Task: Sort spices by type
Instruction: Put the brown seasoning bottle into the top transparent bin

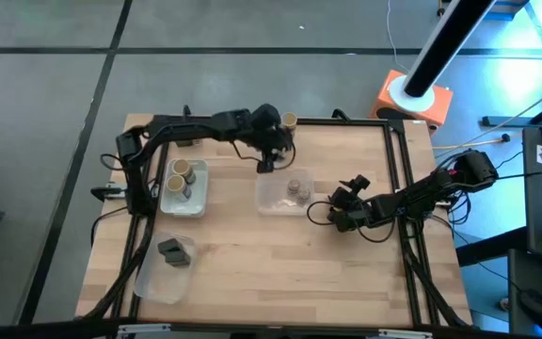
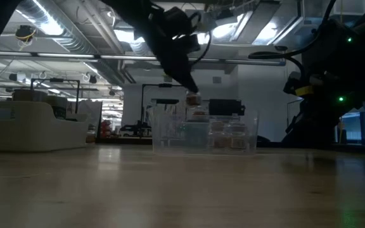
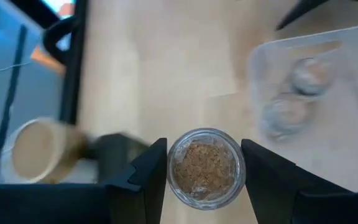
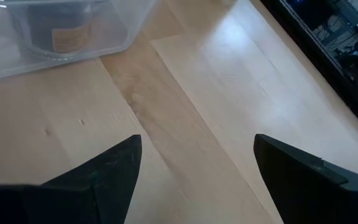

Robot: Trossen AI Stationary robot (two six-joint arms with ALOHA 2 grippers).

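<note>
Looking down on the wooden table (image 1: 280,264), we've got both dark arms over it and two clear trays and one opaque whitish tray spread around. The left arm reaches in from the far left corner, and the left gripper (image 3: 205,171) is up off the table near the far edge, clamped around a small squat jar (image 3: 206,167) full of brown grainy spice; in the low view that jar (image 2: 194,99) hangs in the air above the middle tray (image 2: 204,136). So it's held, both fingers (image 3: 148,174) pressed against its sides. The right arm comes in from the right edge and its right gripper (image 4: 197,168) sits low over bare wood just beside the middle tray, jaws spread wide with nothing between them. Size-wise next come the trays: the left tray (image 1: 169,202) holds two tan-topped jars (image 1: 183,170) standing upright, the near-left tray (image 1: 153,281) has dark grey packets (image 1: 174,250) in it, and the middle tray (image 1: 269,200) already has a couple of squat round jars (image 1: 298,189) inside. Another tan-topped jar (image 1: 290,121) stands alone at the far edge of the table, just beyond the left gripper, and it shows blurred in the left wrist view too. We can't tell exactly how many packets there are.
</note>
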